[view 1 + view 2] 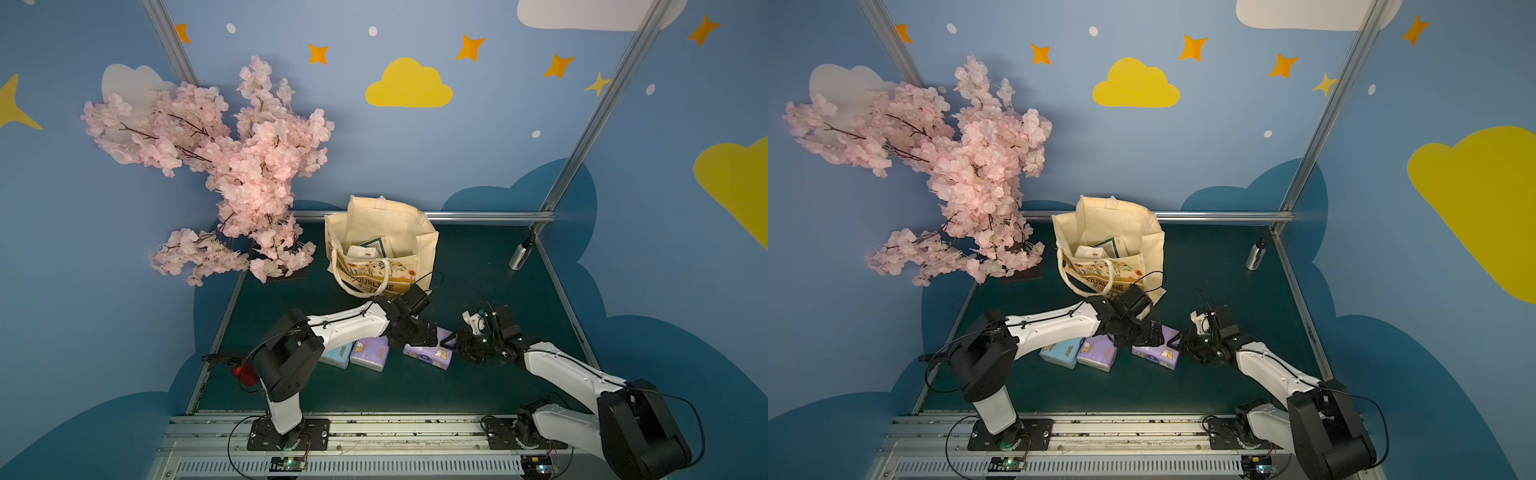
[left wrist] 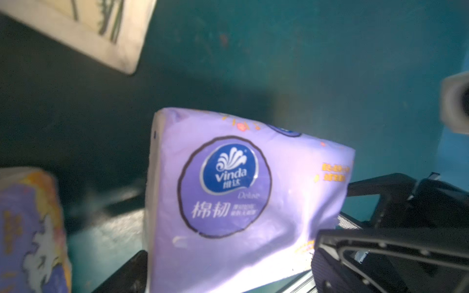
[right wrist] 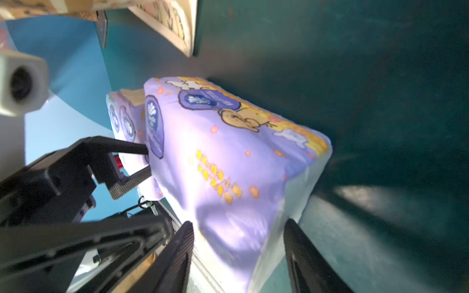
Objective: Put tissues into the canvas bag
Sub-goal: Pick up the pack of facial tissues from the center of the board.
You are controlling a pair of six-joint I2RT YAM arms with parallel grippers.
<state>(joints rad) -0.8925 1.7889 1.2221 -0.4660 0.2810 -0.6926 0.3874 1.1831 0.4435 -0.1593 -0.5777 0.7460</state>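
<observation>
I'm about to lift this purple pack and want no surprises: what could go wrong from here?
Both hands crowd one pack. The left hand sits open at the opposite end of the purple pack that the right hand straddles, so they may collide on lifting. The right hand brackets only the soft pack's end, so it may slip or sag.

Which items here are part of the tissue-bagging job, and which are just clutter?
Job: canvas bag, purple pack, second purple pack, light blue pack, packs inside the bag.
Lying about: pink blossom tree, metal bottle.
</observation>
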